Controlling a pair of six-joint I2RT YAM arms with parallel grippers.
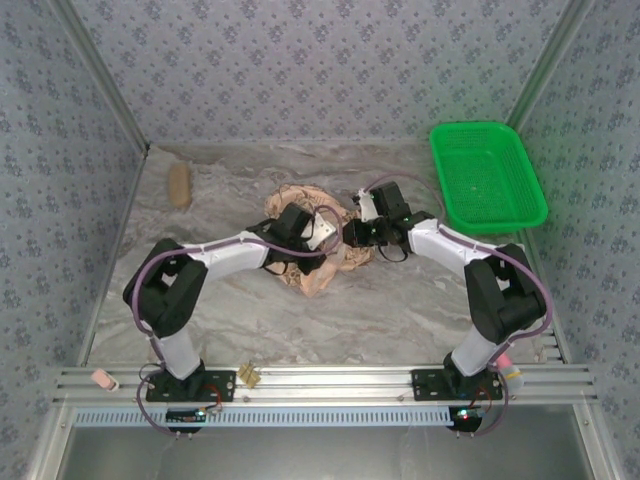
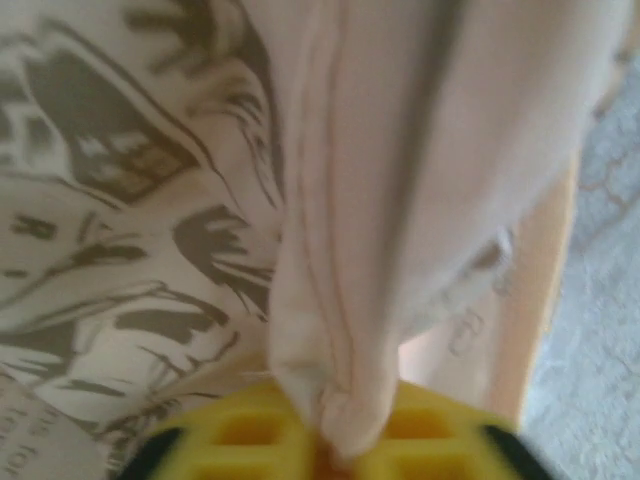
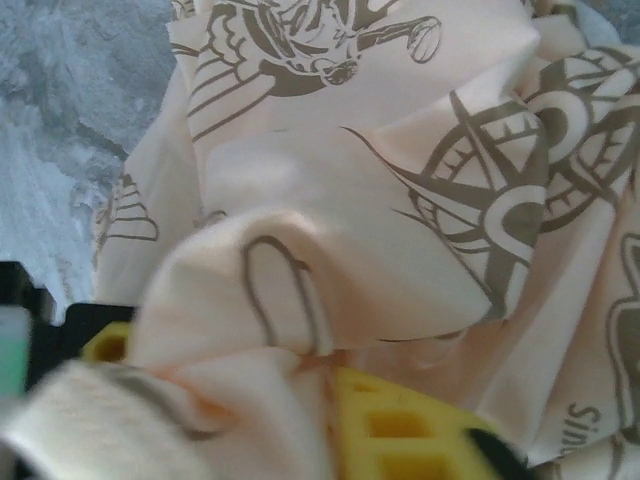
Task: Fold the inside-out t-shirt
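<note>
- A marbled grey desk stands inside patterned walls, with a green basket at its far right corner.
- The inside-out t-shirt lies bunched mid-desk, between the two arms.
- The left claw is clamped on a pale fold of it.
- The right claw is sunk in the printed cloth; I cannot tell whether it grips.

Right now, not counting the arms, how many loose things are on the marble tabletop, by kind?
Crumpled tan printed cloth t-shirt: 1
Green plastic mesh basket: 1
Small tan oblong block: 1
Total: 3
</note>
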